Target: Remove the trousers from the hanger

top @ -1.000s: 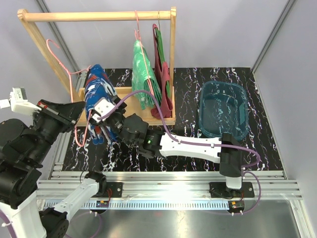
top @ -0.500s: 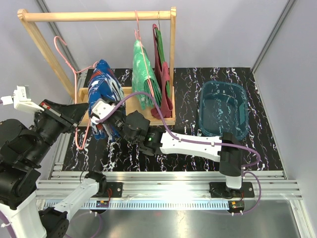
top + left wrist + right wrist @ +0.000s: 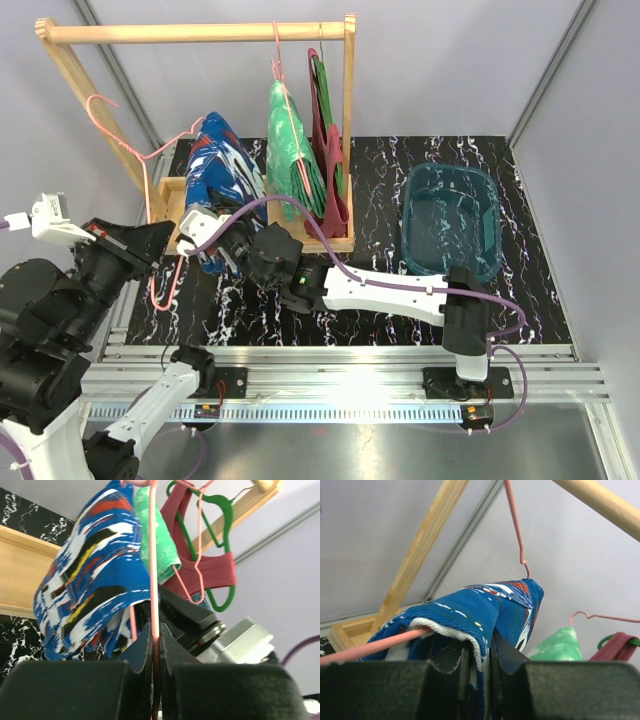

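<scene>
The blue trousers are caught in the right gripper. Its wrist view shows the two fingers drawn narrow on a fold edged with a white hem. The bar of the pink hanger runs out of the cloth to the left of those jaws.

The left gripper is clamped tight on that hanger's thin wire, which rises straight up from between its fingers. The blue cloth drapes just left of the wire. This wrist view shows what lies above and to the right of its jaws: the green trousers behind the wire, and a maroon garment on a green hanger. It does not show the gripped hem.

The top view sets the two grippers together. The left gripper sits just left of the right gripper, and the blue pair slopes up and away beyond them. The hanger's hook lies away from the top rail of the wooden rack. The green pair hangs from that rail, beyond the jaws and to their right. A teal bin stands well to the right on the black marbled table.
</scene>
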